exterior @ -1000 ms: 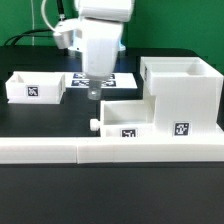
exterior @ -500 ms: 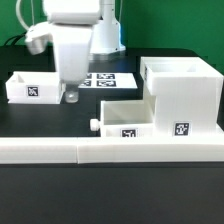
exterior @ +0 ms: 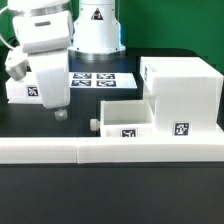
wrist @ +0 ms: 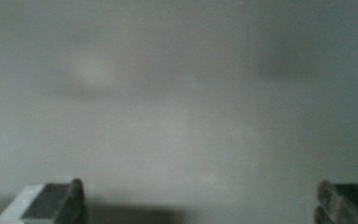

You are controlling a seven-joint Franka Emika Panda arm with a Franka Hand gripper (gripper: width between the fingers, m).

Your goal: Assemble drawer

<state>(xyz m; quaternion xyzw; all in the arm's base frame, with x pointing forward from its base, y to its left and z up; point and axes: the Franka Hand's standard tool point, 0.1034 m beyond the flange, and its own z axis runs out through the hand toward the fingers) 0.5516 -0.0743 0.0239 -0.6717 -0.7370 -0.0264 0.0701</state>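
Observation:
The white drawer case (exterior: 182,92) stands at the exterior view's right. A white drawer box (exterior: 126,118) with a small knob (exterior: 93,126) sits partly pushed into its lower opening. A second small white box (exterior: 17,89) lies at the exterior view's left, mostly hidden behind my arm. My gripper (exterior: 60,113) hangs low over the black table in front of that left box, touching nothing. In the wrist view the two fingertips (wrist: 57,202) show far apart, with only a blurred grey surface between them. The gripper is open and empty.
The marker board (exterior: 103,79) lies on the table behind the gripper, in the middle. A long white wall (exterior: 110,152) runs across the table. The black table (exterior: 75,125) lies bare between the gripper and the drawer's knob.
My arm has swung from above the marker board to the exterior view's left and come lower, now in front of the left box. The drawer parts have not moved.

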